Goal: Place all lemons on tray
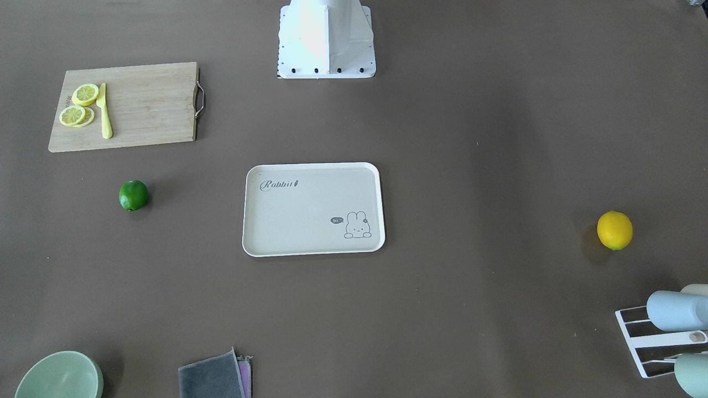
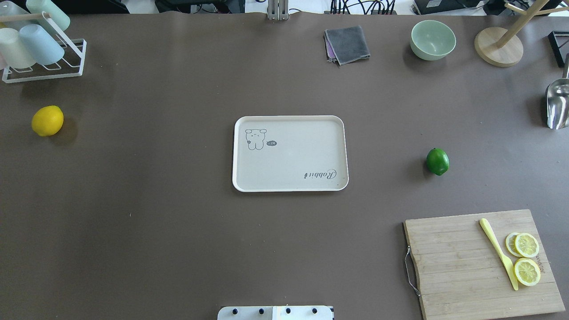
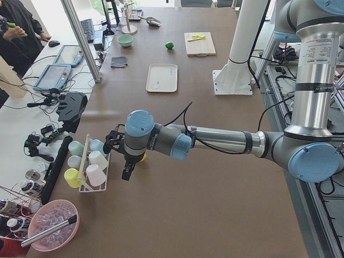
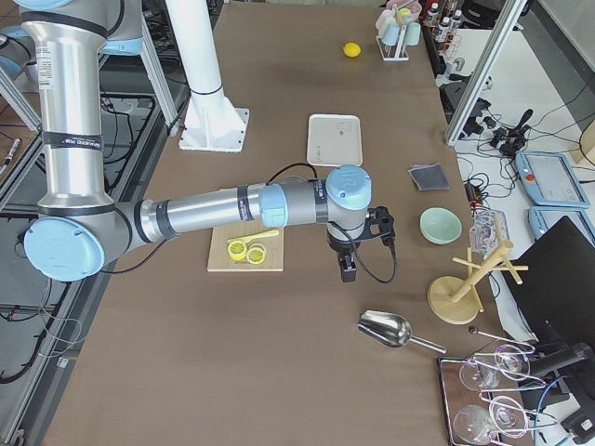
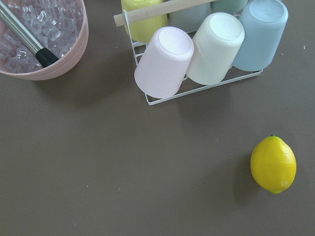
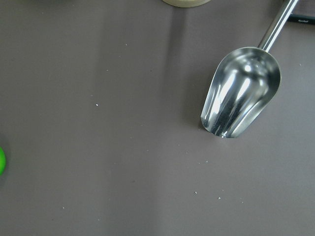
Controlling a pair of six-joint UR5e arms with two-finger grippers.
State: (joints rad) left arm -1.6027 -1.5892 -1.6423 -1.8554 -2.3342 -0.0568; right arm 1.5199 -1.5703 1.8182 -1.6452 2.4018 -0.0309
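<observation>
The yellow lemon [image 1: 614, 230] lies on the brown table, far from the tray, and also shows in the overhead view [image 2: 47, 120] and the left wrist view [image 5: 273, 164]. The green lemon [image 1: 133, 195] lies on the tray's other side [image 2: 437, 161], and only a sliver of it shows in the right wrist view [image 6: 2, 161]. The cream Rabbit tray [image 1: 245, 210] sits empty mid-table [image 2: 234, 153]. My left gripper [image 3: 128, 173] hangs above the yellow lemon, next to the cup rack. My right gripper [image 4: 349, 272] hangs beyond the cutting board. I cannot tell whether either gripper is open.
A wooden cutting board [image 2: 449, 262] holds lemon slices [image 2: 526, 258] and a yellow knife. A cup rack [image 5: 197, 49] and a pink ice bowl [image 5: 44, 44] stand near the yellow lemon. A metal scoop [image 6: 241, 98], green bowl [image 2: 432, 40] and grey cloth [image 2: 346, 44] lie along the far edge.
</observation>
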